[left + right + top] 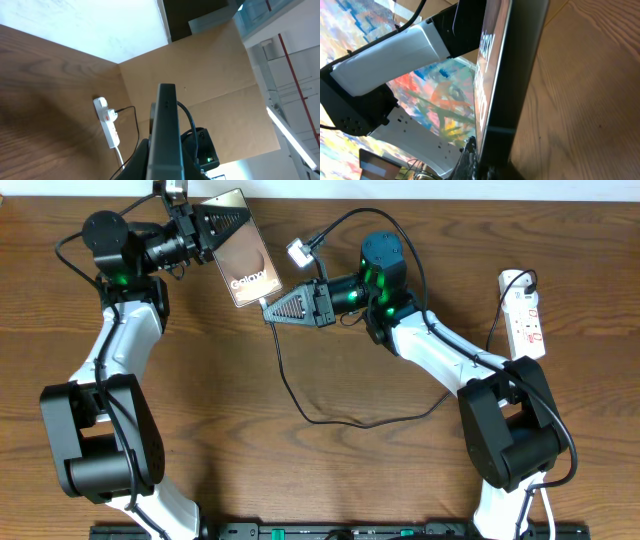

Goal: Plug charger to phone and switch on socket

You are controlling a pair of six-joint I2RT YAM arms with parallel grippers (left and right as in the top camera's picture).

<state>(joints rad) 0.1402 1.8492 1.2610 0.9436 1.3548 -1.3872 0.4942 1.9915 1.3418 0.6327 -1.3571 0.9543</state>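
Left claw [232, 218]: clamped on the phone's [245, 255] far end, near the table's far edge, left of centre.
Phone: slanted between the two claws, "Galaxy" face toward the overhead camera, near end pointing at the right claw.
Right claw [272, 308]: pinched tight on the charger's [300, 410] end, tips right at the phone's near edge.
Charger: thin black cable dropping from the right claw's tips, looping across the table's middle, then climbing to the socket [527, 320].
Socket: flat at the table's right edge, well apart from both claws, with a white plug in its far end.
Unclear: connector tip sticks out past the right claw's fingers at the phone's edge, but cannot tell if it is in the port or only beside it.
Hard to make out: switch position too small to read.
Left wrist view: phone edge-on only, lower part cut off — socket small beyond it.
Right wrist view: phone's edge runs down the middle of the frame, lettering blurred — own fingers a dark smear at the bottom.
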